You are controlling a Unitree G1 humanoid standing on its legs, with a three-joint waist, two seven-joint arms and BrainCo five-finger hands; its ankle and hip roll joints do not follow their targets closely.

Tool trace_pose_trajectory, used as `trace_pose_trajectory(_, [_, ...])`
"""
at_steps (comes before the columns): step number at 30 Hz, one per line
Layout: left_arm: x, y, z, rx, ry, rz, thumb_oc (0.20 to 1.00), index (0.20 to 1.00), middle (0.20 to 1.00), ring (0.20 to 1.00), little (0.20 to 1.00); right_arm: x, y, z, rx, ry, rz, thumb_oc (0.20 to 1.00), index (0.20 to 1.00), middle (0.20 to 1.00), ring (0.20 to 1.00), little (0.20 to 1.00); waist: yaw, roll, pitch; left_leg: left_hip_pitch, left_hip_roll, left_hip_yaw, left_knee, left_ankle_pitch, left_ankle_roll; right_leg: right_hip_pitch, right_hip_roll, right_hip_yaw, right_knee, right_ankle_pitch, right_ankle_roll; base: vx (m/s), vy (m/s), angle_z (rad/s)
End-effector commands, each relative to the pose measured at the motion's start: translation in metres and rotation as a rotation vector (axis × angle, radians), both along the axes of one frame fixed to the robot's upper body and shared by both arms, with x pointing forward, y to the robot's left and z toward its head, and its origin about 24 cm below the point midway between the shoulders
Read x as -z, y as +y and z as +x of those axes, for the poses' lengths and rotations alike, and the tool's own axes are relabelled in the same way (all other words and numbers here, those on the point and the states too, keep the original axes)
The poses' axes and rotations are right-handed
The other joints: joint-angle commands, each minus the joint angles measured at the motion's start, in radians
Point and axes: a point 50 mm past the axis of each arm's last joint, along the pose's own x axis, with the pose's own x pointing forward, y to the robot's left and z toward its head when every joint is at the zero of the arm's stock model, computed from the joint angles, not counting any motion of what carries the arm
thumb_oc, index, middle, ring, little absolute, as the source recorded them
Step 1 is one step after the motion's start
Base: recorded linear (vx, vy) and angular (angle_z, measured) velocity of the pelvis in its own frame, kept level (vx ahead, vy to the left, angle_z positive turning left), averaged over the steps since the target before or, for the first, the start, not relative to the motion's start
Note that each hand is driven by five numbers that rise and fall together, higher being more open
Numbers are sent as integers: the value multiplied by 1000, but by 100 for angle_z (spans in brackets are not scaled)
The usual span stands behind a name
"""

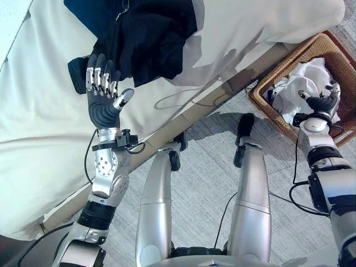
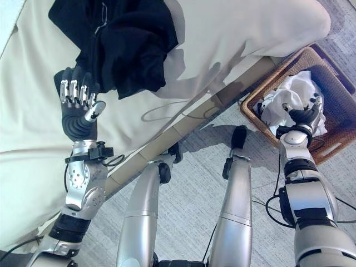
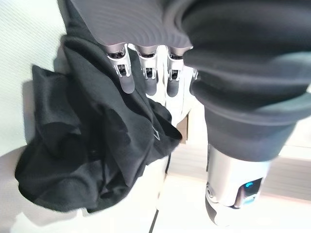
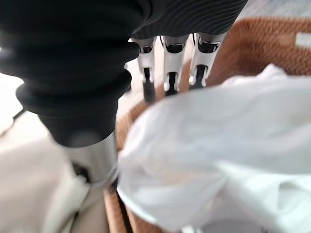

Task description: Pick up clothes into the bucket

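Observation:
A black garment lies crumpled on the cream bed. My left hand stands open at the garment's lower left edge, palm down, fingertips over a dark fold. In the left wrist view its straight fingers reach over the black garment. A brown wicker basket stands on the floor at the right with a white garment in it. My right hand hovers open over that white garment, fingers extended just above the cloth.
The bed's wooden frame edge runs diagonally between the bed and the grey carpet. The basket sits close to the frame's corner. A white pillow or duvet fold lies at the bed's upper left.

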Motion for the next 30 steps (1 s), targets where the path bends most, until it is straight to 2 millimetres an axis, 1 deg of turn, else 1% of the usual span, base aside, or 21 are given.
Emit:
trace_pose_trajectory(1, [-1, 10, -6, -55, -49, -55, 1000, 1000, 1000, 1000, 1000, 33, -17, -24, 100, 42, 71, 1000, 1000, 1000, 1000, 1000, -39, 11, -100, 37, 15, -39, 22, -97, -14, 72, -10, -11, -44, 10, 46, 0, 0, 0])
trace_pose_trajectory(3, [4, 12, -2, -72, -21, -59, 1000, 1000, 1000, 1000, 1000, 44, -15, -28, 105, 38, 117, 1000, 1000, 1000, 1000, 1000, -42, 3, -107, 73, 16, -44, -10, -89, -18, 111, -8, -22, -70, 17, 49, 13, -28, 5])
trace_pose_trajectory(4, [4, 12, -1, -71, -21, -58, 1000, 1000, 1000, 1000, 1000, 45, -15, -28, 105, 38, 118, 1000, 1000, 1000, 1000, 1000, -42, 2, -106, 78, 15, -44, -14, -87, -18, 116, -8, -24, -74, 19, 49, 18, -54, 10])
trace_pose_trajectory(5, [8, 15, 1, -87, -1, -67, 1000, 1000, 1000, 1000, 1000, 61, -12, -35, 114, 31, 178, 1000, 1000, 1000, 1000, 1000, -47, -9, -115, 128, 14, -53, -62, -71, -24, 173, -6, -40, -119, 35, 55, 25, -59, 8])
trace_pose_trajectory(6, [9, 16, 2, -93, 7, -65, 1000, 1000, 1000, 1000, 1000, 67, -12, -38, 120, 27, 205, 1000, 1000, 1000, 1000, 1000, -49, -13, -117, 154, 15, -59, -84, -65, -26, 204, -6, -49, -138, 40, 57, -43, -81, 9])
trace_pose_trajectory(7, [11, 17, 3, -106, 19, -58, 1000, 1000, 1000, 1000, 1000, 73, -9, -41, 120, 21, 230, 1000, 1000, 1000, 1000, 1000, -54, -20, -117, 167, 15, -52, -107, -29, -22, 224, -9, -62, -168, 74, 49, -61, -43, 8])
trace_pose_trajectory(8, [12, 17, 3, -106, 20, -57, 1000, 1000, 1000, 1000, 1000, 74, -9, -41, 121, 21, 231, 1000, 1000, 1000, 1000, 1000, -54, -20, -114, 173, 14, -53, -112, -27, -22, 230, -9, -64, -172, 75, 49, -27, -60, 8])
trace_pose_trajectory(9, [18, 20, 5, -125, 50, -41, 1000, 1000, 1000, 1000, 1000, 85, -6, -46, 126, 3, 287, 1000, 1000, 1000, 1000, 1000, -55, -29, -122, 228, 14, -66, -154, -13, -29, 292, -8, -83, -209, 84, 51, 66, -56, 10])
trace_pose_trajectory(12, [30, 28, 6, -171, 105, -23, 1000, 1000, 1000, 1000, 1000, 100, 3, -53, 104, -44, 352, 1000, 1000, 1000, 1000, 1000, -60, -48, -130, 332, 15, -82, -224, 8, -38, 413, -7, -113, -277, 94, 55, 95, -62, 12])
trace_pose_trajectory(13, [35, 31, 6, -186, 125, -24, 1000, 1000, 1000, 1000, 1000, 104, 11, -53, 75, -68, 369, 1000, 1000, 1000, 1000, 1000, -63, -54, -131, 371, 18, -86, -253, 17, -42, 456, -6, -124, -297, 97, 57, 90, -67, 11])
trace_pose_trajectory(14, [39, 35, 6, -207, 143, -30, 1000, 1000, 1000, 1000, 1000, 105, 16, -54, 46, -78, 366, 1000, 1000, 1000, 1000, 1000, -65, -60, -135, 397, 19, -88, -268, 21, -44, 484, -4, -131, -311, 100, 58, 91, -60, 10])
trace_pose_trajectory(17, [57, 47, 5, -267, 230, -9, 1000, 1000, 1000, 1000, 1000, 104, 41, -51, -88, -119, 329, 1000, 1000, 1000, 1000, 1000, -71, -80, -141, 500, 31, -103, -329, 41, -52, 596, -1, -160, -361, 102, 60, 113, -67, 6])
trace_pose_trajectory(19, [65, 50, 5, -285, 274, 13, 1000, 1000, 1000, 1000, 1000, 100, 59, -50, -196, -143, 294, 1000, 1000, 1000, 1000, 1000, -76, -92, -147, 568, 38, -114, -378, 65, -59, 673, 4, -182, -405, 111, 57, 102, -81, 14])
trace_pose_trajectory(23, [84, 56, 5, -321, 369, 117, 1000, 1000, 1000, 1000, 1000, 88, 89, -46, -435, -94, 101, 1000, 1000, 1000, 1000, 1000, -69, -108, -177, 688, 62, -139, -466, 100, -68, 796, 33, -209, -469, 108, 52, 119, -83, 16])
trace_pose_trajectory(26, [95, 58, 3, -345, 430, 206, 1000, 1000, 1000, 1000, 1000, 83, 110, -44, -573, -65, -5, 1000, 1000, 1000, 1000, 1000, -52, -117, -200, 750, 79, -158, -498, 109, -78, 867, 51, -236, -493, 91, 44, 110, -108, 22])
trace_pose_trajectory(29, [103, 55, 4, -349, 473, 283, 1000, 1000, 1000, 1000, 1000, 80, 128, -43, -664, -68, -32, 1000, 1000, 1000, 1000, 1000, -39, -127, -219, 776, 88, -175, -488, 108, -83, 919, 66, -247, -519, 87, 37, 75, -83, 17])
trace_pose_trajectory(30, [103, 55, 4, -350, 474, 284, 1000, 1000, 1000, 1000, 1000, 80, 128, -43, -664, -68, -32, 1000, 1000, 1000, 1000, 1000, -40, -126, -218, 777, 89, -177, -487, 107, -83, 923, 67, -249, -521, 87, 37, 96, -46, 27])
